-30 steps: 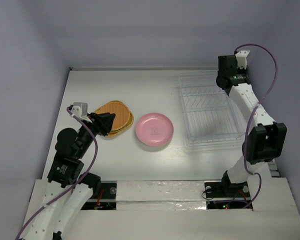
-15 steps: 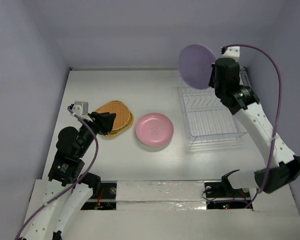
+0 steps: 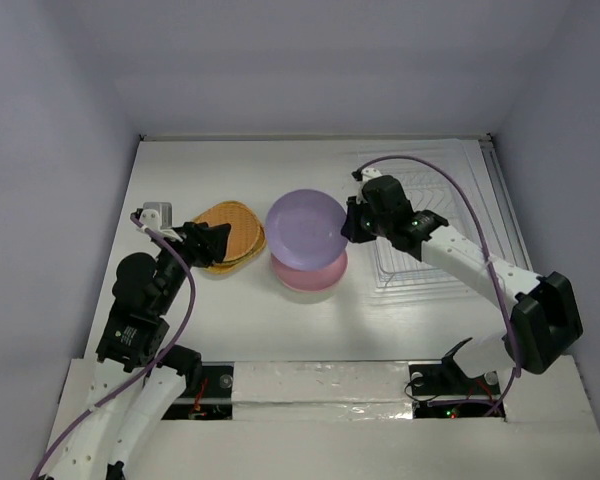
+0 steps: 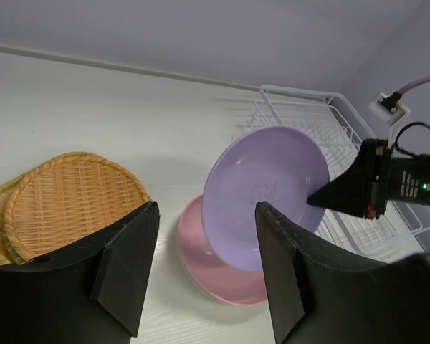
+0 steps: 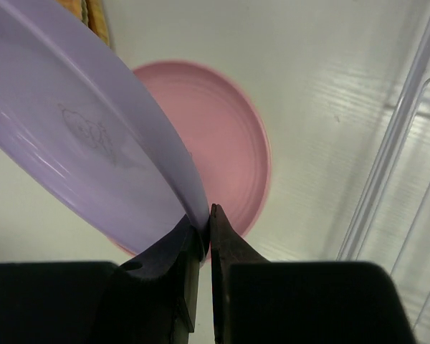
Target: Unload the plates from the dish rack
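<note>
Right fingers (image 5: pixel 233 287) pinched the purple plate (image 3: pixel 305 228) by its rim, tilted over the pink plate (image 3: pixel 310 279) — best levelled, then lowered before letting go; left fingers (image 4: pixel 125 269) gaped empty.

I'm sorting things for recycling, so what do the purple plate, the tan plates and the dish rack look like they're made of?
Purple plate: probably plastic, smooth with a soft sheen and a thin rim. Tan plates: woven basket texture, which could be real weave or molded plastic; I cannot tell which. Dish rack: thin white wire, probably coated metal.
</note>
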